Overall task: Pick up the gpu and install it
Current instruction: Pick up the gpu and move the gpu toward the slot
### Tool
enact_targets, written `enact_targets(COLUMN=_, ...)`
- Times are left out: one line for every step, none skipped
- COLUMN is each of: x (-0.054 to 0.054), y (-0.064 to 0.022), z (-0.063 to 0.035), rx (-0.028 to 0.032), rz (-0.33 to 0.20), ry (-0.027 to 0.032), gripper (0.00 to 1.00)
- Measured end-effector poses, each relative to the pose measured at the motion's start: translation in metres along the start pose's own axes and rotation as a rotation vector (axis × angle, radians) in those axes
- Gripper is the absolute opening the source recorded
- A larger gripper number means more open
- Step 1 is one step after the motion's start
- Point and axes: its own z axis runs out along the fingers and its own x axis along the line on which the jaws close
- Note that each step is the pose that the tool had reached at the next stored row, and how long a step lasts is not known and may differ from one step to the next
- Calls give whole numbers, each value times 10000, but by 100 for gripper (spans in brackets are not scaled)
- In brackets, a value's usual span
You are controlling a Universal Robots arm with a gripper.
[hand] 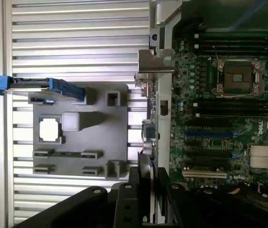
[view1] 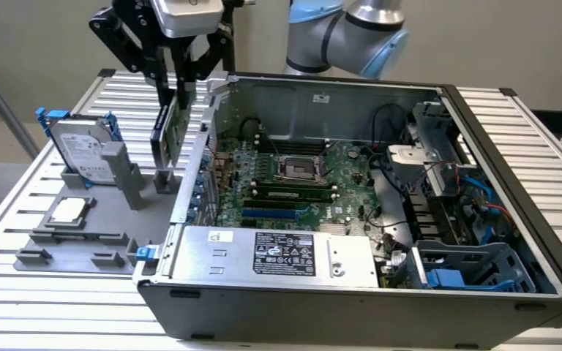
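Note:
My gripper (view1: 175,89) hangs from above at the exterior view's upper left, shut on the gpu (view1: 164,135). The gpu is a thin dark card held on edge, lifted clear of the grey holder (view1: 76,245). It hangs just outside the open computer case's side wall (view1: 203,146). In the wrist view the gpu (hand: 155,64) shows edge-on at my fingertips, along the edge of the green motherboard (hand: 219,118). The motherboard's expansion slots (hand: 209,154) lie bare beside the card.
On the grey holder (hand: 119,123) a silver hard drive with blue rails (view1: 81,150) stands upright and a square CPU chip (view1: 69,210) lies flat. Inside the case are an empty CPU socket (view1: 296,170), a power supply (view1: 281,256) and cables (view1: 456,197). Ribbed metal table (view1: 56,307) all around.

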Motion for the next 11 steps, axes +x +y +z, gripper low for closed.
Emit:
enact_targets(x=-45, y=1, z=-3, rx=-1, rz=2, ry=24, gripper=27)
enact_targets(x=-89, y=1, z=-6, rx=0, rz=4, ry=48, gripper=27)
enact_targets(x=-134, y=2, z=-10, rx=0, rz=3, ry=71, gripper=27)
enact_targets(x=-183, y=2, z=-13, rx=0, rz=5, ry=93, gripper=27)
enact_targets(x=-228, y=3, z=-16, rx=0, rz=6, ry=113, gripper=27)
enact_targets(x=-273, y=4, z=-20, rx=1, rz=7, ry=131, gripper=27)
enact_targets(x=-318, y=4, z=-23, rx=1, rz=6, ry=148, gripper=27)
enact_targets(x=-362, y=5, z=-26, rx=1, rz=8, ry=165, gripper=27)
enact_targets(x=-408, y=5, z=-29, rx=2, rz=9, ry=181, gripper=27)
enact_targets(x=-454, y=6, z=-32, rx=2, rz=9, ry=196, gripper=27)
enact_targets(x=-497, y=6, z=-35, rx=2, rz=9, ry=208, gripper=27)
